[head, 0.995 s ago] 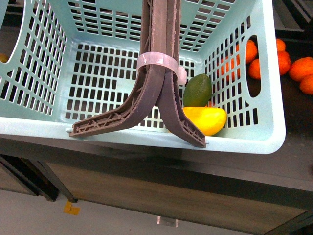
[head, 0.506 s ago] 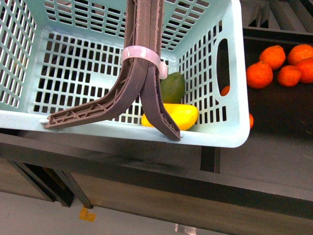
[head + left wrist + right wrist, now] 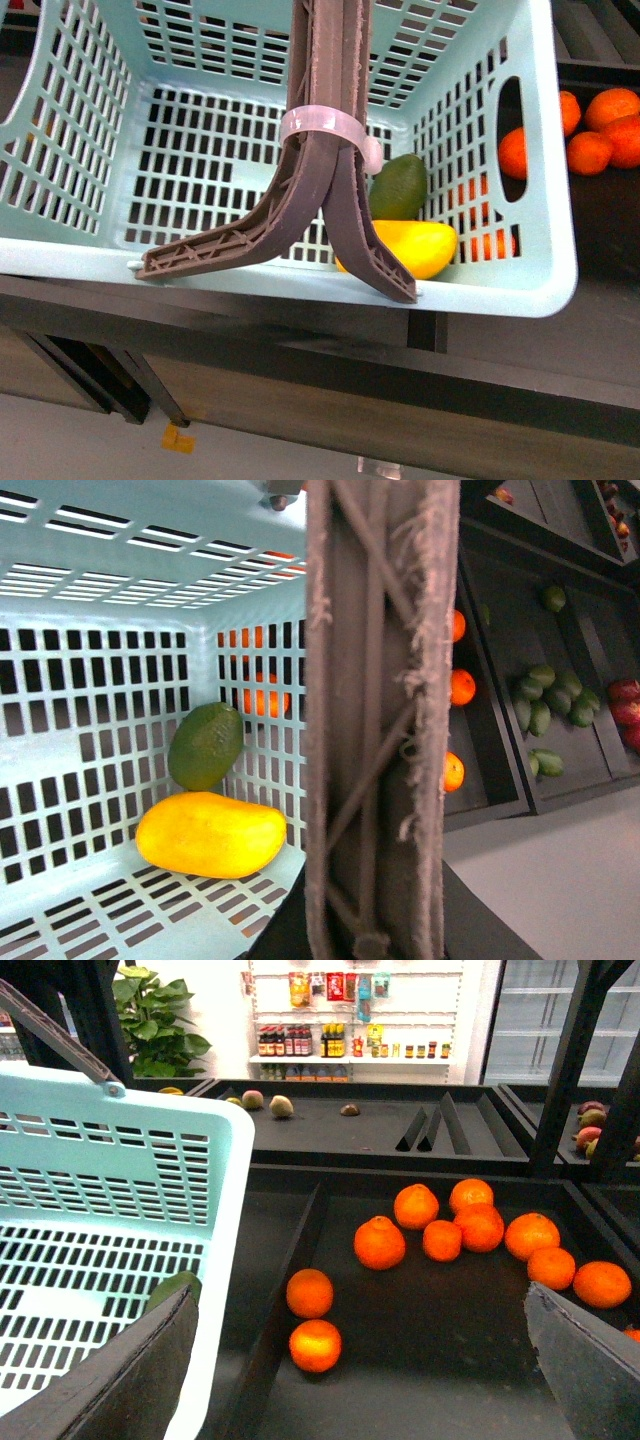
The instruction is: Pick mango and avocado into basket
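The turquoise basket [image 3: 540, 180] fills the front view, with its brown handles [image 3: 330, 90] raised together through a white clip. The yellow mango [image 3: 415, 248] and the dark green avocado [image 3: 398, 187] lie inside, in its near right corner, touching. In the left wrist view the mango [image 3: 210, 835] lies on the basket floor [image 3: 120, 910] with the avocado [image 3: 205, 745] resting against it. My left gripper is shut on the basket handle [image 3: 375, 730], which hides its fingers. My right gripper [image 3: 360, 1360] is open and empty beside the basket's wall [image 3: 130, 1130], above the oranges. A bit of the avocado [image 3: 172, 1288] shows there.
Several oranges [image 3: 440, 1225] lie in a dark shelf tray to the basket's right; some show in the front view [image 3: 600, 130]. Green fruit [image 3: 545, 695] and red fruit [image 3: 625, 695] lie in further trays. A dark shelf edge [image 3: 300, 340] runs below the basket.
The basket has swung left and then back right across the front view, with the mango and avocado staying in their corner. The handles stay raised.
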